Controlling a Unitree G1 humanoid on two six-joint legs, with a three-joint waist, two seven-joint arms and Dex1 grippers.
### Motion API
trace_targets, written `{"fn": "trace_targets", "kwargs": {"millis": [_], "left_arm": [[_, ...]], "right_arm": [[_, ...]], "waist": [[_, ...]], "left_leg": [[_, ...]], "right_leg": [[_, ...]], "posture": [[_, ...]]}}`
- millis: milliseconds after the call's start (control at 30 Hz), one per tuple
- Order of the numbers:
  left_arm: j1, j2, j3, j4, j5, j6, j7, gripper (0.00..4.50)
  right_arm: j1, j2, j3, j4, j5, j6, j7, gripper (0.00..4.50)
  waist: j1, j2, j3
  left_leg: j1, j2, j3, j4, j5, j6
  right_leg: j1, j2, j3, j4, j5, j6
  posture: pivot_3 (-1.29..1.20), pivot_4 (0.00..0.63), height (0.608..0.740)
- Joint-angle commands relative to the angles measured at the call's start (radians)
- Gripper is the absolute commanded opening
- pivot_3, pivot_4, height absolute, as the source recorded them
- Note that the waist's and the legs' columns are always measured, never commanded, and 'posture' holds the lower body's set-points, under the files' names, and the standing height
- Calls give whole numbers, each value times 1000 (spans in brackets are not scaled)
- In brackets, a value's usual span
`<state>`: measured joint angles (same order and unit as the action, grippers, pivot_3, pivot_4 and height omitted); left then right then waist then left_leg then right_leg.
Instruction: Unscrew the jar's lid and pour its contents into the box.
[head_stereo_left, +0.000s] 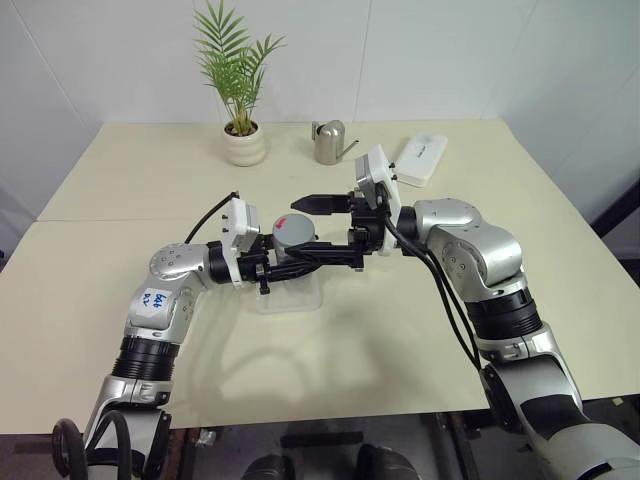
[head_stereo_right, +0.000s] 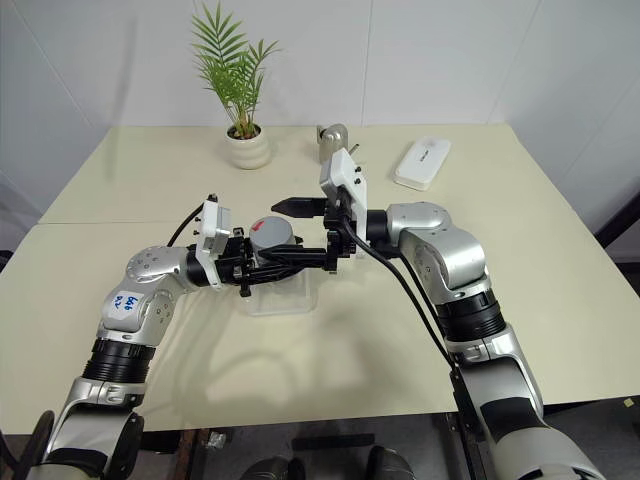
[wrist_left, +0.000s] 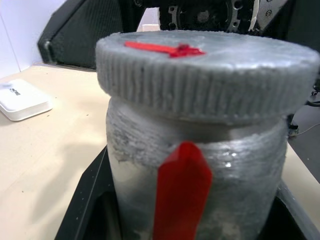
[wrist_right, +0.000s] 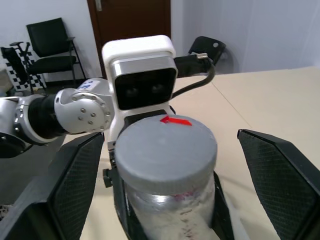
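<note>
Head views: the left claw (head_stereo_left: 283, 262) is clamped on the small translucent plastic cylindrical jar (head_stereo_left: 291, 256), holding it upright above the shallow clear plastic square box (head_stereo_left: 290, 292) on the pale beige worktop (head_stereo_left: 120, 200). The round grey ribbed lid (head_stereo_left: 292, 229) with its red mark sits on the jar. The right claw (head_stereo_left: 325, 232) is spread wide, one finger beyond the lid, the other nearer the camera.

Left wrist view: the lid (wrist_left: 207, 72) caps the jar (wrist_left: 200, 185); a flat white rectangular case (wrist_left: 22, 100) lies on the worktop behind.

Right wrist view: both black fingers (wrist_right: 280, 175) stand apart on either side of the lid (wrist_right: 165, 147), not touching it.
</note>
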<state>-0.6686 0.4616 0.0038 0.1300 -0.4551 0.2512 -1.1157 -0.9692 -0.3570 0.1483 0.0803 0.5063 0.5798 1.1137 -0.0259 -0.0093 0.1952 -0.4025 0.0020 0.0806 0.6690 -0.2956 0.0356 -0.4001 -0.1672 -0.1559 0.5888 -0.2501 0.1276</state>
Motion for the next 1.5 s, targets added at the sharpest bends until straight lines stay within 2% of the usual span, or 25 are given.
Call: {"fn": "trace_targets", "kwargs": {"millis": [33,467,567,700,733,967,1233,1367,1500], "left_arm": [[2,9,13,-42,-11,-10,-4,1947],[5,10,13,-44,-12,-10,-3,1947],[6,12,14,-47,-11,-9,-2,1947],[8,16,14,-49,-12,-7,-3,1947],[7,16,14,-48,-12,-7,-3,1947],[14,20,14,-56,-12,-5,-3,1947],[53,39,32,-81,-28,12,-2,1947],[59,42,45,-88,-38,21,5,1947],[51,41,61,-87,-47,29,14,1947]], "right_arm": [[-7,-7,-23,-43,19,-1,7,4484],[-25,27,-1,-24,-12,-11,-7,4484],[-25,34,-5,-25,-12,-13,-11,3871],[-32,48,-14,-53,6,1,-20,2607],[-33,51,-16,-61,12,6,-23,2541],[-13,60,-83,-93,85,58,-64,2541],[164,-65,-264,-143,147,122,-178,2541],[317,-123,-322,-133,74,19,-222,2541],[487,-150,-330,-55,-59,-179,-266,2541]], "waist": [[0,0,0],[0,0,0],[0,0,0],[0,0,0],[0,0,0],[0,0,0],[16,0,0],[25,0,0],[25,0,0]], "left_leg": [[0,0,0,0,0,0],[0,0,0,0,0,0],[0,0,0,0,0,0],[0,0,0,0,0,0],[0,0,0,0,0,0],[0,0,0,0,0,0],[0,0,0,0,0,0],[0,-1,1,-1,0,0],[0,-1,8,-1,0,0]], "right_leg": [[0,0,0,0,0,0],[0,0,0,0,0,0],[0,0,0,0,0,0],[0,0,0,0,0,0],[0,0,0,0,0,0],[0,0,0,0,0,0],[0,0,0,-1,0,0],[0,0,0,-1,0,0],[0,0,1,-1,0,0]], "posture": [[0,150,740],[0,150,740],[0,150,740],[0,150,740],[0,150,740],[0,150,740],[0,150,740],[0,150,740],[0,150,740]]}}
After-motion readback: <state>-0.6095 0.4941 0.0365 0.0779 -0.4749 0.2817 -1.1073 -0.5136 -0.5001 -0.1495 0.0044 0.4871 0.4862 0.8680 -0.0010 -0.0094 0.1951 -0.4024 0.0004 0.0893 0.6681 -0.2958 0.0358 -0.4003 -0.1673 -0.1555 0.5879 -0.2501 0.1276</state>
